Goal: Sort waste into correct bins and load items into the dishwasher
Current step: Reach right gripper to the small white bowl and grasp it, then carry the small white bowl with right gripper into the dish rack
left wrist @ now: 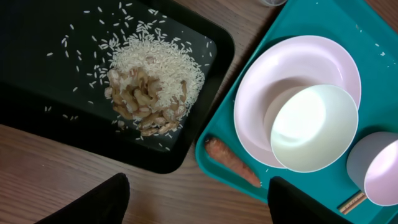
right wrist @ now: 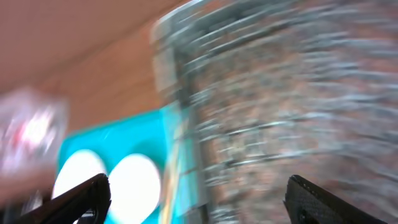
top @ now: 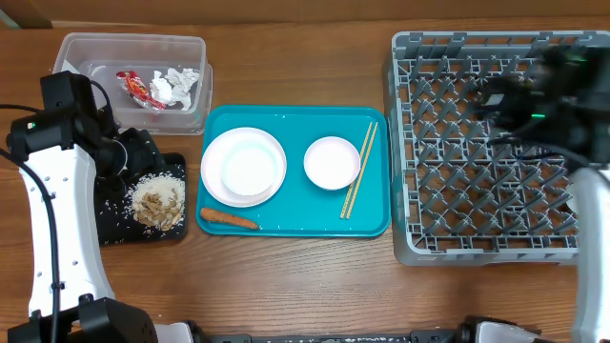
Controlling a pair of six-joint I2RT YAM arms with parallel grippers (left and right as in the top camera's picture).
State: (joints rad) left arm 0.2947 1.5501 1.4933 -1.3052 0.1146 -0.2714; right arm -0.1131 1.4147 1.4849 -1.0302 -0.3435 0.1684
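Rice scraps [top: 158,202] heaped in black tray [top: 119,227]; carrot piece [top: 229,218] beside wide plate [top: 213,158].

My left gripper [left wrist: 199,183] is black, like the shallow black rectangular tray [left wrist: 37,74], whose beige grainy food scraps [left wrist: 146,99] are ringed by white rice specks. The teal rectangular plastic tray [left wrist: 323,18] and the white round plates [left wrist: 255,93] are plain and unpatterned. I see a thin orange carrot piece [left wrist: 231,163], a red snack wrapper [top: 136,87], and a square grey plastic rack [top: 405,143] patterned as a grid of pegs.
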